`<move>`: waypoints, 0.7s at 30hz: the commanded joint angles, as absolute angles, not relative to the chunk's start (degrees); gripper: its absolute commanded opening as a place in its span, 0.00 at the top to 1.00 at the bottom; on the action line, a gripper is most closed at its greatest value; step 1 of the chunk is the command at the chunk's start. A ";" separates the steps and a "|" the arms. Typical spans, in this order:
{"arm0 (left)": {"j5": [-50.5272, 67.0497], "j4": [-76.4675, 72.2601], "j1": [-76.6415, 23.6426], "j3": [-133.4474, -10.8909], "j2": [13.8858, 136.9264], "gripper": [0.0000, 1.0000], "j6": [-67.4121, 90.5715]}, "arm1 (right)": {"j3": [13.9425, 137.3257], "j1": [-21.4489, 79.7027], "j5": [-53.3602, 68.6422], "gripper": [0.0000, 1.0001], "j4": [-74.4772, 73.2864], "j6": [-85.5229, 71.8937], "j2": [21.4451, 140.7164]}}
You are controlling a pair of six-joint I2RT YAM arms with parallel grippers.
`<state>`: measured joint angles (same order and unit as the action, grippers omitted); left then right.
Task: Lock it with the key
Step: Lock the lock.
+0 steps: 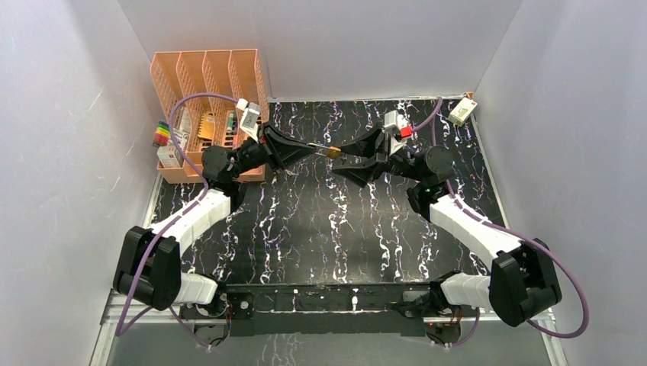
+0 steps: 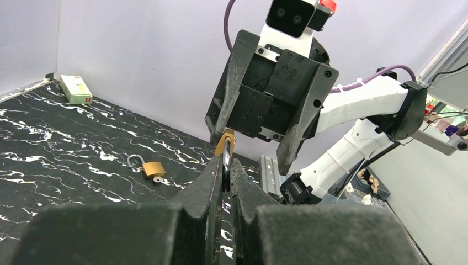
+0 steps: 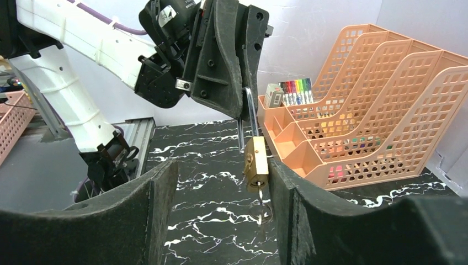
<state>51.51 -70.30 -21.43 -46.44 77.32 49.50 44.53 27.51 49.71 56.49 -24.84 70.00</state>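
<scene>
From above, my left pincer [image 1: 317,149] and right pincer [image 1: 339,160] meet nose to nose over the far middle of the table [image 1: 305,229]. The brass padlock [image 1: 333,152] sits between them, off the surface. An orange organizer [image 1: 210,84] stands at the far left, and a white box [image 1: 462,111] lies in the far right corner.

In the left wrist view, my left pincer [image 2: 226,168] is narrow, its 2 fingers clamped on the padlock [image 2: 224,144] by its shackle. My right pincer [image 2: 251,152] faces it, spread wide, with 1 finger close beside the brass body. A spare padlock [image 2: 149,168] lies flat on the table [image 2: 55,143], well apart, and the box [image 2: 76,89] is near the back wall.

In the right wrist view, my right pincer [image 3: 221,165] is wide, with the padlock [image 3: 256,163] hanging between its fingers nearer the right one; I cannot tell whether it touches. The left pincer [image 3: 241,107] grips the shackle from above. A key [image 3: 260,207] sticks out of the padlock's lower end. The organizer [image 3: 375,110] is behind, with markers [image 3: 295,89] in it.
</scene>
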 commanded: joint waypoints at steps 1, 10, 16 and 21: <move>50.76 -75.32 -21.15 -46.50 76.46 1.00 48.84 | 45.70 28.17 49.30 0.34 61.04 -24.48 70.33; 50.86 -75.59 -21.09 -45.86 76.14 1.00 48.22 | 46.95 28.36 49.37 0.76 57.94 -26.20 71.25; 52.95 -75.59 -21.01 -45.41 76.62 1.00 47.31 | 51.08 28.37 50.19 1.00 48.12 -29.52 72.93; 53.72 -75.59 -20.84 -44.33 76.62 1.00 45.71 | 53.68 28.41 56.86 1.00 47.17 -34.42 75.47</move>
<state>53.08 -72.20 -20.34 -45.15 77.34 48.97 49.58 27.59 51.24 48.01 -29.69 74.15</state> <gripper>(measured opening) 0.036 0.076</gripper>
